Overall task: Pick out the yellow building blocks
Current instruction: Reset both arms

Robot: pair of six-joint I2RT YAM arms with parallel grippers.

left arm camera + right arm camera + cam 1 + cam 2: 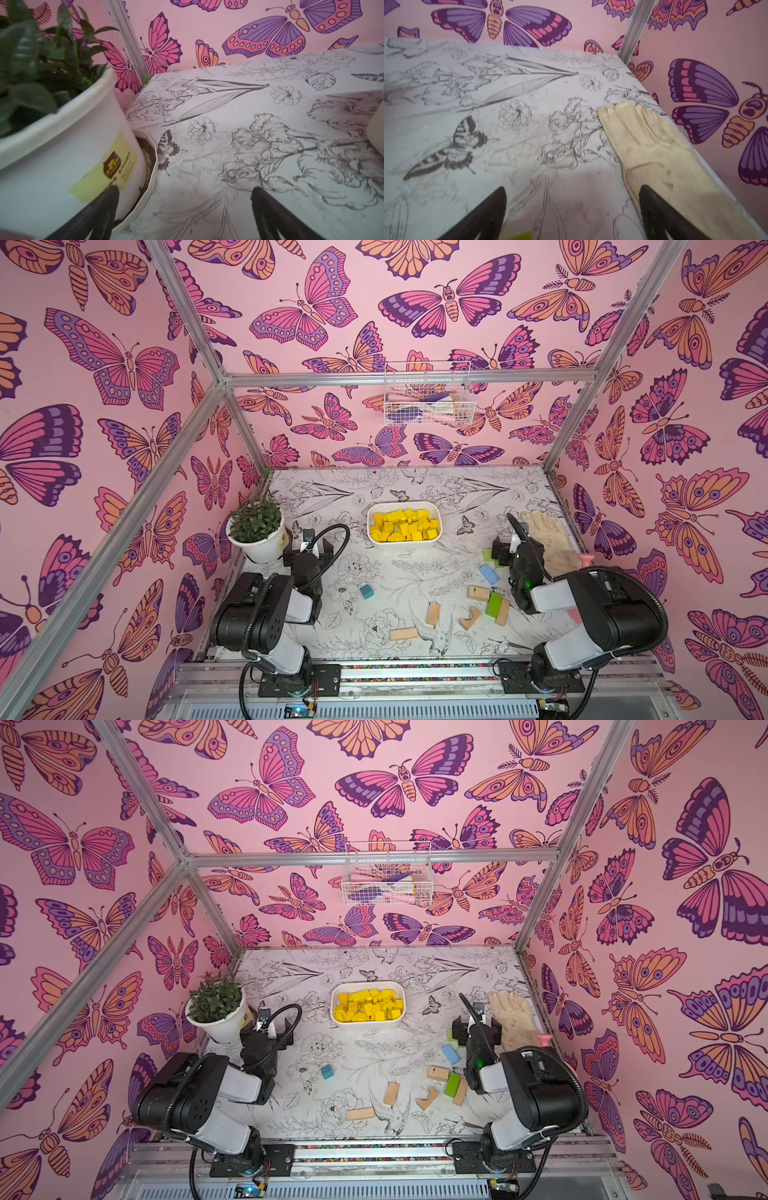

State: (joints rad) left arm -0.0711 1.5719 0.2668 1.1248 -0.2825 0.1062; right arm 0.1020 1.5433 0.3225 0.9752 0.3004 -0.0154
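**Yellow blocks in the tray, both grippers empty**

We see the yellow blocks (404, 525) heaped in the white tray (402, 545) at mid-table. Our left gripper (185, 188) gapes wide, holding nothing, beside the plant pot (62, 145). Our right gripper (572, 187) is spread just as wide, empty, beside the glove (654, 145).

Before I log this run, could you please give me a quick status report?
Left hand open, empty, beside plant pot. Right hand open, empty, beside glove. Yellow building blocks piled in white tray; no yellow seen loose.
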